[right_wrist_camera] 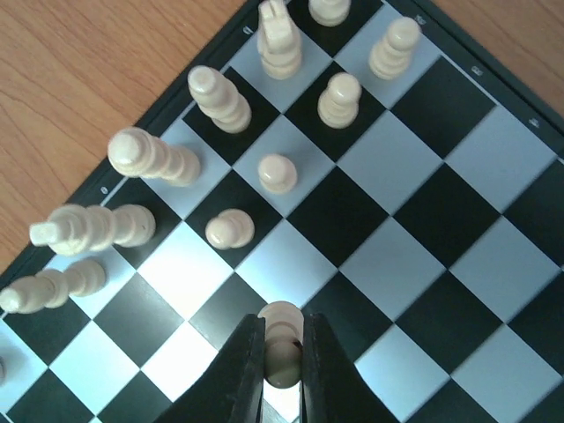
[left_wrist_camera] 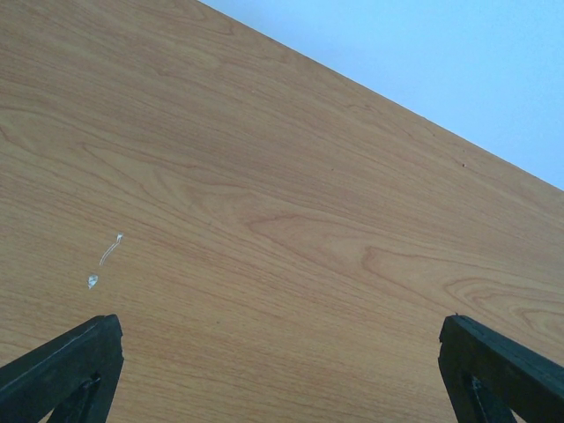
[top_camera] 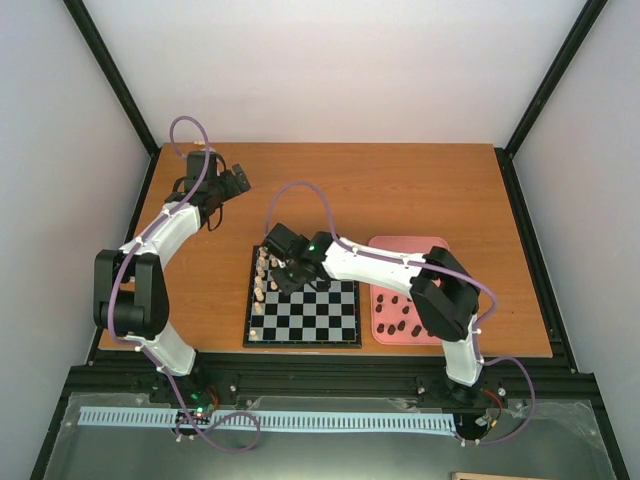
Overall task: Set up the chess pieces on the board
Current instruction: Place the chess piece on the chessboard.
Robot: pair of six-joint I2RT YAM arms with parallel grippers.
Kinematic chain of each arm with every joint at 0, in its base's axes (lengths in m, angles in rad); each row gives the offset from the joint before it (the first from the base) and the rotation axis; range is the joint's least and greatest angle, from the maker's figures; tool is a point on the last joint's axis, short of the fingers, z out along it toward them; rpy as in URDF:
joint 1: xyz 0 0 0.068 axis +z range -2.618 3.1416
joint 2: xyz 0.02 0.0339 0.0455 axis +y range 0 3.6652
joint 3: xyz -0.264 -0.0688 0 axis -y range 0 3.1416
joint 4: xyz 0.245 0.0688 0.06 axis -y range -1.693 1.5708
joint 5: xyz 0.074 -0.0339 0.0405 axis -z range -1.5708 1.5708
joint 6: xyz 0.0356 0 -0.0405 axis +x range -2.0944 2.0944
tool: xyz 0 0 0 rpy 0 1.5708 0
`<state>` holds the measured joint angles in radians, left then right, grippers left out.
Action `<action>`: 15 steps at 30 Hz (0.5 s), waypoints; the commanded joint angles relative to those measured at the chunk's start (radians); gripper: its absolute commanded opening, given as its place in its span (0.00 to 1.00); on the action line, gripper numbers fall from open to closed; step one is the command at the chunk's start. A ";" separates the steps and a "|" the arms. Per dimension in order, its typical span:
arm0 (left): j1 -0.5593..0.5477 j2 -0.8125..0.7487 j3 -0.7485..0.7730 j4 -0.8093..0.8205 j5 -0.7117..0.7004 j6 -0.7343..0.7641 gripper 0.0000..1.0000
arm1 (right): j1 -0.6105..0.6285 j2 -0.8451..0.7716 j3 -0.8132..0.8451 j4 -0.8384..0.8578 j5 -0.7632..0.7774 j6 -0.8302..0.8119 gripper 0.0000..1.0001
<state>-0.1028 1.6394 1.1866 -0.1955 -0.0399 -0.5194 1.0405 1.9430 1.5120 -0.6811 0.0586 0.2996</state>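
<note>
The board [top_camera: 322,318] lies at the front edge of the table, black and light grey. Several cream chess pieces [top_camera: 261,282] stand along its left columns; in the right wrist view they show as tall pieces [right_wrist_camera: 217,97] at the edge and pawns [right_wrist_camera: 277,173] one square in. My right gripper [right_wrist_camera: 284,333] is shut on a cream pawn [right_wrist_camera: 283,351] and hangs low over a light square near those pawns. Several dark brown pieces [top_camera: 398,314] lie in the pink tray. My left gripper [left_wrist_camera: 282,357] is open over bare wood, with nothing between its fingers [left_wrist_camera: 69,363].
The pink tray [top_camera: 410,244] sits right of the board, under my right arm's elbow. My left gripper [top_camera: 234,181] hovers at the far left of the wooden table [top_camera: 400,190], well away from the board. A small white mark [left_wrist_camera: 107,254] shows on the wood beneath it.
</note>
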 commanded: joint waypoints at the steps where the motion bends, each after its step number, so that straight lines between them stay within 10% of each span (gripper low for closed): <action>1: 0.005 0.000 0.029 0.008 0.002 0.005 1.00 | 0.015 0.054 0.081 -0.018 -0.059 -0.029 0.03; 15: 0.006 0.002 0.031 0.005 -0.010 0.006 1.00 | 0.060 0.157 0.196 -0.109 -0.096 -0.063 0.03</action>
<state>-0.1028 1.6394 1.1866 -0.1955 -0.0425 -0.5194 1.0824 2.0933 1.6974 -0.7521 -0.0227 0.2504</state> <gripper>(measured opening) 0.998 0.100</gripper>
